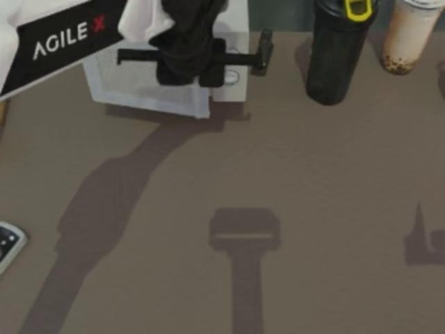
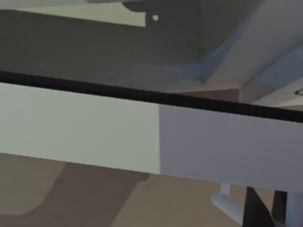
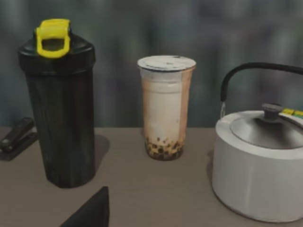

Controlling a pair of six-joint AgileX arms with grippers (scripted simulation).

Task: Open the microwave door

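On the table [image 1: 278, 181], left claw [image 1: 191, 59] covers the microwave [image 1: 139, 87]

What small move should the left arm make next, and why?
Probably a short outward pull on the microwave door. The left pincer hangs right at the front of the microwave, and the door's lower corner seems only slightly out, so it is not open yet. I cannot tell if the door is gripped. The right arm is outside the top view.
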